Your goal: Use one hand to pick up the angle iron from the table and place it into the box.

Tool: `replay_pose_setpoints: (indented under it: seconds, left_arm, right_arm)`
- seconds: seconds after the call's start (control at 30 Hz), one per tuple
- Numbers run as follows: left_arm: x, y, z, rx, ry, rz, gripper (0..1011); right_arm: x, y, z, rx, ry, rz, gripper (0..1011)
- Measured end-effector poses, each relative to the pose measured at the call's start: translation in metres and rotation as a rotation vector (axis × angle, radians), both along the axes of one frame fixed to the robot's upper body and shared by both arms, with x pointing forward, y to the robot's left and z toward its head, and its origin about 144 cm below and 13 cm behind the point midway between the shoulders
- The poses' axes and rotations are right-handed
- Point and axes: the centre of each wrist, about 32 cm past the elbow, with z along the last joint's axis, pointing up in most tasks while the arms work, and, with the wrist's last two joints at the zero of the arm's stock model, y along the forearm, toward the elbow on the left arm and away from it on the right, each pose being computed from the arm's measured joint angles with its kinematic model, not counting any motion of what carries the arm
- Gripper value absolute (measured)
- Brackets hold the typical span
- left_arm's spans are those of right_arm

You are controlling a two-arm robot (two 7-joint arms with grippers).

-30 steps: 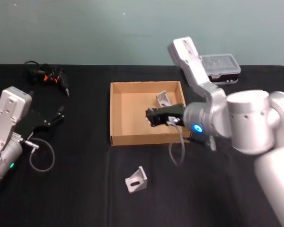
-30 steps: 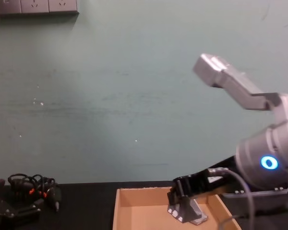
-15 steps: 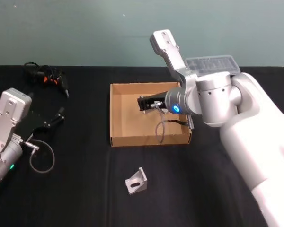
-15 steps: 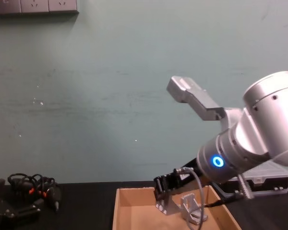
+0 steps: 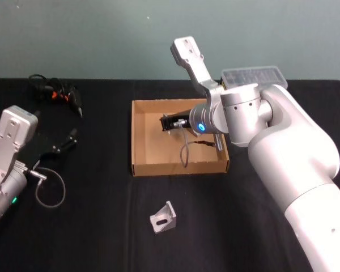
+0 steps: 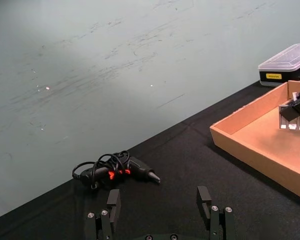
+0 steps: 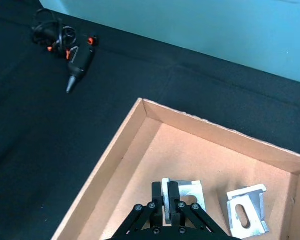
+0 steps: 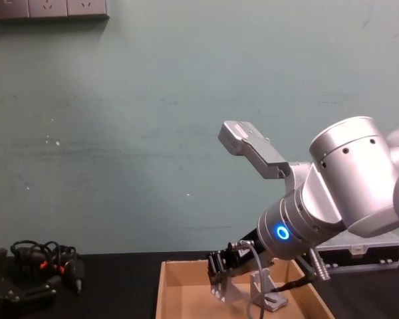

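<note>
A silver L-shaped angle iron (image 5: 162, 217) lies loose near the front edge of the black matte counter (image 5: 90, 238). At the left edge the left gripper (image 6: 158, 202) idles, fingers (image 6: 204, 197) spread. Farther back, inside the shallow tan cardboard box (image 5: 178, 168), the right gripper (image 7: 165, 192) clenches a matching bracket (image 7: 188, 192) beside a third bracket (image 7: 246, 210): placement appears under way, release likely next.
</note>
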Motion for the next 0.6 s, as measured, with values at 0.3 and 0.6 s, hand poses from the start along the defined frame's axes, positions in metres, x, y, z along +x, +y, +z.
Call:
replay_pose_setpoints:
  seconds: [0.3,0.6]
  left_arm:
    - [0.0,0.0,0.0,0.0,0.0,0.0,1000]
    - [0.0,0.0,0.0,0.0,0.0,0.0,1000]
  right_arm:
    - [0.0007,0.0001,-0.0002,-0.001,0.0,-0.002,100]
    - [-0.0001,-0.0003,0.0003,-0.001,-0.001,-0.002,375]
